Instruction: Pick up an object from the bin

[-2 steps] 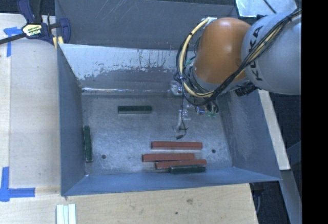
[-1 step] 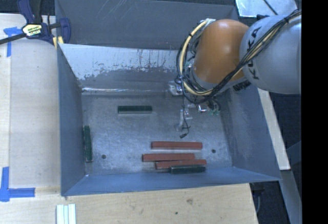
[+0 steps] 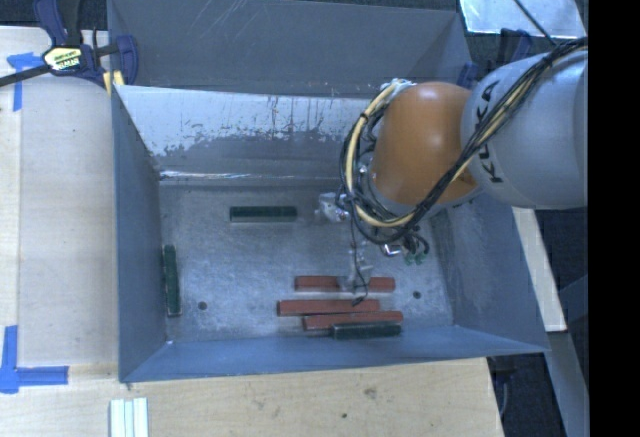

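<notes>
Overhead, a grey metal bin [image 3: 140,225] is seen with a handful of slim flat bars lying on its floor. A short red-brown bar [image 3: 318,282] is taken as the landmark; it lies flat, lengthwise across the view, towards the near right part of the floor. The gripper [image 3: 358,287] is lowered straight onto the right half of this bar, and its tip appears to touch or almost touch it. How far the gripper is open cannot be told, as its tip is thin and dark against the bar, and nothing is seen to be held.

Just nearer than the landmark bar a longer red-brown bar [image 3: 310,306] is laid parallel to it. A third red-brown bar [image 3: 340,321] is placed just nearer than that, with a dark green bar [image 3: 366,331] close against its near edge. Well to the left of the landmark and further back, another dark green bar [image 3: 263,214] is set alone. Far to the left, a dark green bar [image 3: 172,280] is laid along the bin's left wall. Above and to the right of the landmark, the orange wrist cover [image 3: 420,150] is ringed by looped cables.
</notes>
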### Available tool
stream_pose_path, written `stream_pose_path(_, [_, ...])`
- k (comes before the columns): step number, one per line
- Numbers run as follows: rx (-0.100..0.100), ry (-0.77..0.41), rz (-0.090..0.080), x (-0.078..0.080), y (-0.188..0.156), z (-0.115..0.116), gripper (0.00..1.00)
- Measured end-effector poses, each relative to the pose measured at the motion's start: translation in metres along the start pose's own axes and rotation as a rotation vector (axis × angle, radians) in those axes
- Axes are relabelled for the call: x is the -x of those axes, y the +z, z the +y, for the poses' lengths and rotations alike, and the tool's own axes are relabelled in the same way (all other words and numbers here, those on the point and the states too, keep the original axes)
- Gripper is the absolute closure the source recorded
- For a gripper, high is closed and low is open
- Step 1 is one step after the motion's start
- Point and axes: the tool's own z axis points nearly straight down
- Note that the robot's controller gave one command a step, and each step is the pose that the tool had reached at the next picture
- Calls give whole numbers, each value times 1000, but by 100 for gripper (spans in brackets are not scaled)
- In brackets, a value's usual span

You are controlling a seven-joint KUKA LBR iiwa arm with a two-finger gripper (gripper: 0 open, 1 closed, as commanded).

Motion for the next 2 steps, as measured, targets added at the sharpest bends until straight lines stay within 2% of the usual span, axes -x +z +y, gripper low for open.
stream_pose_path(1, [3,65,10,-20,9,7,0])
stream_pose_path(2, [2,34,1,9,8,34,100])
